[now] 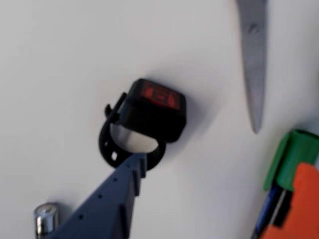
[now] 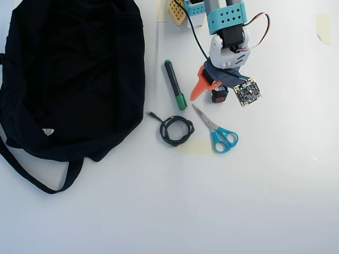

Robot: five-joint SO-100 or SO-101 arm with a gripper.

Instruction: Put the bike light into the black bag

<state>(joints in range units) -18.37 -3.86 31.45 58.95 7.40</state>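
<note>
A: Red lens up, that was how the light (image 1: 154, 112) sat on the white table (image 1: 60, 59), strap loop hanging off its low side in the wrist view. Easy to spot, awkward to pinch.

B: And the gripper (image 2: 211, 91)?

A: Part open. In the wrist view the blue finger (image 1: 117, 194) had its tip right at the strap, while the orange finger (image 1: 299, 204) was off at the right edge, nowhere near. Nothing held.

B: So it straddled the light?

A: I'd judge so. From overhead the light (image 2: 219, 97) showed just under the wrist, orange finger (image 2: 198, 87) to its left. Open that far probably to clear the blocky body before closing.

B: Clutter?

A: Plenty. Scissors (image 2: 217, 129) just below the light overhead, blade tip (image 1: 255, 64) poking into the wrist view. Green marker (image 2: 174, 84) to the left, a coiled cable (image 2: 176, 130) below that, and a small silver cylinder (image 1: 46, 219) by the blue finger. Closing carelessly could catch one.

B: And the bag (image 2: 69, 74)?

A: Slumped flat at the far left overhead, well apart from the arm, white label (image 2: 48, 131) showing. I couldn't make out an opening. The whole carry was ahead.
</note>
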